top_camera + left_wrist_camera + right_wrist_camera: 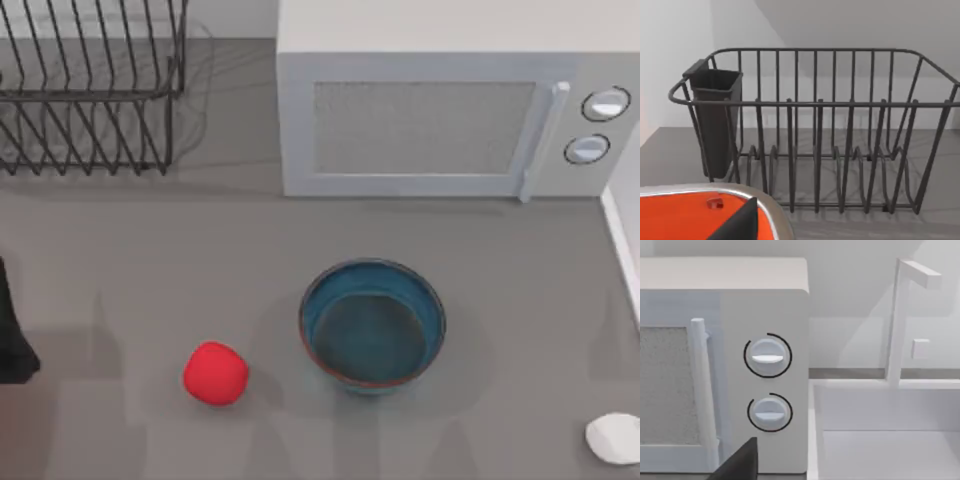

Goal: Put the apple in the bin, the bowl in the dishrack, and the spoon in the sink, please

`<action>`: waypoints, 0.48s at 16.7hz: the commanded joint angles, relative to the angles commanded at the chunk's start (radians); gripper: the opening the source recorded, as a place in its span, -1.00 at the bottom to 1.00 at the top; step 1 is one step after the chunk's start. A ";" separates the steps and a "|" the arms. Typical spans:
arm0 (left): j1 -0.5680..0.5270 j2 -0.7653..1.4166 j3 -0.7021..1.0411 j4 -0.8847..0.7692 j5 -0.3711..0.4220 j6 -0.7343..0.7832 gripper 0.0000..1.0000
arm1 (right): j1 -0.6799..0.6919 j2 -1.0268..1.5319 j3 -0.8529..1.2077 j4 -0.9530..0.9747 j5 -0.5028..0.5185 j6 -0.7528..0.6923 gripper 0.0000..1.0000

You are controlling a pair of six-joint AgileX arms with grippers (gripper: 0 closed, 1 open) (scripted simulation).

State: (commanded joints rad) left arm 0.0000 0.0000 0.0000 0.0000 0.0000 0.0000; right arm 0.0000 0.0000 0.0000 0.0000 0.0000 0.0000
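Finger state can't be told for either gripper: each wrist view catches just a dark wedge of its own arm's hardware at the frame edge. A dark piece of the left arm (14, 335) sits at the table's left edge in the top view.

Left wrist view faces the dishrack (830, 135), black wire, with a dark cutlery cup (715, 120) hung on one end; nearer the camera is a bin (771, 210) with a silvery rim and orange-red inside. The top view gives the dishrack (90, 90) at the back left.

Right wrist view faces the microwave (765, 300), two round dials (767, 356), a vertical handle, and just beside it the white sink (880, 440) with a faucet (902, 320).

Top view: apple (215, 373) on the table front left of centre, bowl (372, 325) upright to its right, apart from it, in front of the microwave (450, 100). Spoon (615, 438) at the front right corner, partly cut off. Sink edge (625, 250) along the right side.

No readable writing.
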 joint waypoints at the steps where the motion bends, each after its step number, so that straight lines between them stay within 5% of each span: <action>1: 0.000 0.000 0.000 0.000 0.000 0.000 1.00 | 0.000 0.000 0.000 0.000 0.000 0.000 1.00; 8: -0.166 0.229 0.102 -0.046 -0.020 -0.032 1.00 | 0.000 0.000 0.000 0.000 0.000 0.000 1.00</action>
State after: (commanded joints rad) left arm -0.1659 0.2292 0.1023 -0.0459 -0.0195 -0.0324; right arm 0.0000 0.0000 0.0000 0.0000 0.0000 0.0000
